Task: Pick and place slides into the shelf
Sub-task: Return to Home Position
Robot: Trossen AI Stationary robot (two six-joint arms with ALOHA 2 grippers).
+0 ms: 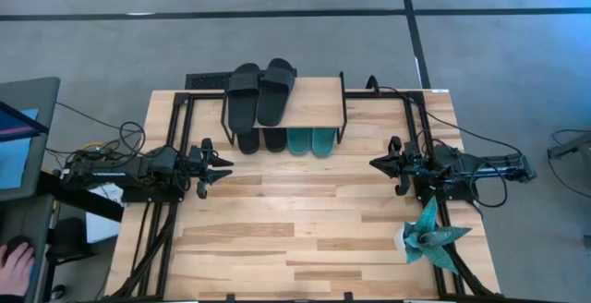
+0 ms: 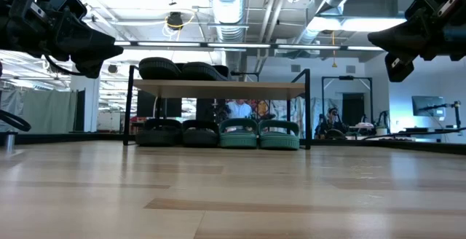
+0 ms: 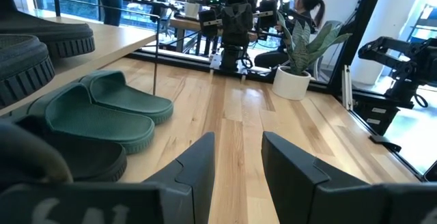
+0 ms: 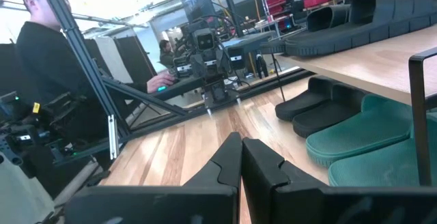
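We find all six slides [image 1: 274,86] at the shelf [image 1: 314,109]: two black atop, four apparently beneath. It lies ahead, between the left gripper [image 1: 225,169], parted and empty, and the right gripper [image 1: 375,163], closed and empty. Placing looks complete.

Grey concrete floor [image 1: 277,40] with dark seams, silver ducts [image 2: 231,9] and bright lights [image 2: 342,22] across an open ceiling [image 2: 145,6].

Four black slides [image 1: 275,90], two teal slides [image 1: 309,141], one shelf [image 1: 314,105], one potted plant [image 1: 430,234]
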